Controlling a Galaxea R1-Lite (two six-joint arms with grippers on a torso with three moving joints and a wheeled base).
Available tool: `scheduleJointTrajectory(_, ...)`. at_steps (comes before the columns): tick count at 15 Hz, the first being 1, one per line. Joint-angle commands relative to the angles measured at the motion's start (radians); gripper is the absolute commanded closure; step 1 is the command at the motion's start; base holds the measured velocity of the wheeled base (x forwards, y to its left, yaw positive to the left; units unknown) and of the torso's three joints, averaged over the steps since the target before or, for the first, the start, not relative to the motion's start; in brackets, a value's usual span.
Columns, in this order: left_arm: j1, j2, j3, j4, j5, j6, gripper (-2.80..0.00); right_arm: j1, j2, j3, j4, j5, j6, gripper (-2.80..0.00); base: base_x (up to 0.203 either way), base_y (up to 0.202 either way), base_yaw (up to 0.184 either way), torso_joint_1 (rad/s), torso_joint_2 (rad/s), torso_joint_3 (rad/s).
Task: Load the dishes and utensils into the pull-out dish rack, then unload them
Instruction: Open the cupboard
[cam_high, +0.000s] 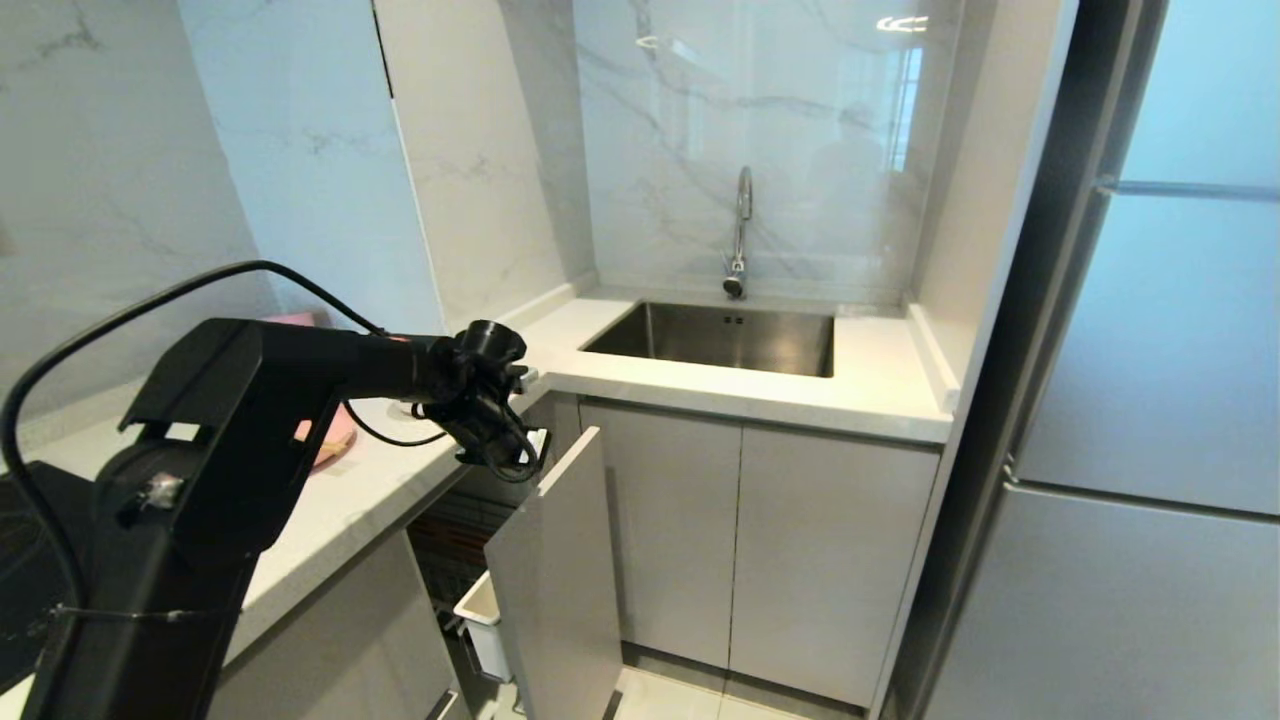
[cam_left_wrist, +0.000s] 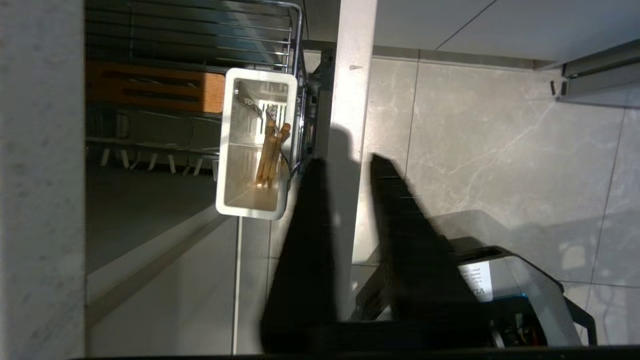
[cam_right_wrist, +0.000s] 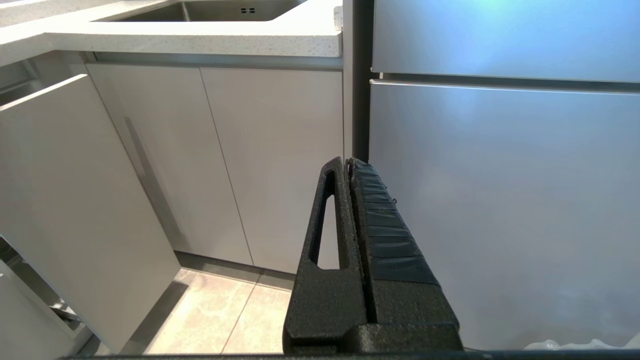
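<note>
Head view: a white counter (cam_high: 360, 500) runs along the marble wall to the sink (cam_high: 720, 340), and below its edge the rack (cam_high: 470, 560) stands pulled out, its tall grey front panel (cam_high: 560, 580) angled into the kitchen aisle. The left arm reaches across the counter with its hand (cam_high: 505, 445) hanging just above the panel's top edge. Seen from the left wrist, the two fingers (cam_left_wrist: 305, 240) are parted a little with nothing between them, straddling the panel's top edge from above; whether they touch it cannot be told. The right hand (cam_right_wrist: 350, 170) is parked near the fridge (cam_right_wrist: 500, 200), fingers pressed together and empty.

A pink plate (cam_high: 335, 440) lies on the counter, mostly hidden behind the left arm. The white caddy (cam_left_wrist: 255, 145) sits at the rack's front corner just beside the panel, the chopsticks (cam_left_wrist: 270, 155) leaning inside it with a grey spoon (cam_left_wrist: 250, 97) behind them. The bowl is mostly hidden, its pink rim showing just above the left arm.

Likely risks: a descending hand could strike the panel edge and jolt the rack on its runners, rattling the chopsticks; a reach toward the caddy from here could snag the chrome wire; the arm swinging back could sweep the plate.
</note>
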Motion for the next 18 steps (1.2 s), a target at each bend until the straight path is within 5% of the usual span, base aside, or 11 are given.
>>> scheduleJointTrajectory(1, -0.003, 0.021, -0.001, -0.014, 0.001, 0.001, -2.8, 0.001, 0.001, 0.002, 0.0, 0.0, 0.0, 0.0, 0.0, 0.0, 0.0, 0.0, 0.0, 0.0)
scheduleJointTrajectory(11, -0.025, 0.103, -0.001, -0.085, 0.001, 0.0, -2.8, 0.0, 0.001, 0.002, 0.0, 0.0, 0.0, 0.0, 0.0, 0.0, 0.0, 0.0, 0.0, 0.0)
scheduleJointTrajectory(18, -0.067, 0.13, -0.001, -0.085, 0.01, -0.055, -2.8, 0.0, 0.001, 0.002, 0.0, 0.0, 0.0, 0.0, 0.0, 0.0, 0.0, 0.0, 0.0, 0.0)
